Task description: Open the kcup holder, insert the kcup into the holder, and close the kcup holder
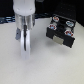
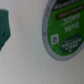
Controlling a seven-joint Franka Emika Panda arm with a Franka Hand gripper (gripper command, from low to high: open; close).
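**Exterior view: pincer low over the table, holder off to the right**

Exterior view shows the white and silver pincer of the arm [image 1: 23,42] hanging low over the pale tabletop [image 1: 50,67] on the exterior view's left, its slim fingers pointing straight down. To the exterior view's right and somewhat farther back stands the black boxy kcup holder [image 1: 60,32], well apart from the pincer. Its top row carries round slots with reddish and whitish caps, and a drawer-like front juts toward the near side — it looks partly pulled out, though the blur keeps me from being sure.

The relation that matters next, as I judge it: the pod lies almost directly under the pincer, not off to a side. The small whitish kcup with its round green foil top [image 2: 65,30] cannot be made out in the exterior view; the fingers and the blur hide it. The wrist view supplies it — the green disc with white lettering fills one side of that picture, lid facing the camera, so the pod appears to stand upright with its axis vertical. A dark green blurred shape [image 2: 4,30] sits at the opposite edge of the wrist view; I cannot tell what it is.

Neither view shows the fingertips clearly, so I cannot tell whether the pincer is apart, together, or clamped on the pod. The holder's slots lie rightward and farther away from the pod.
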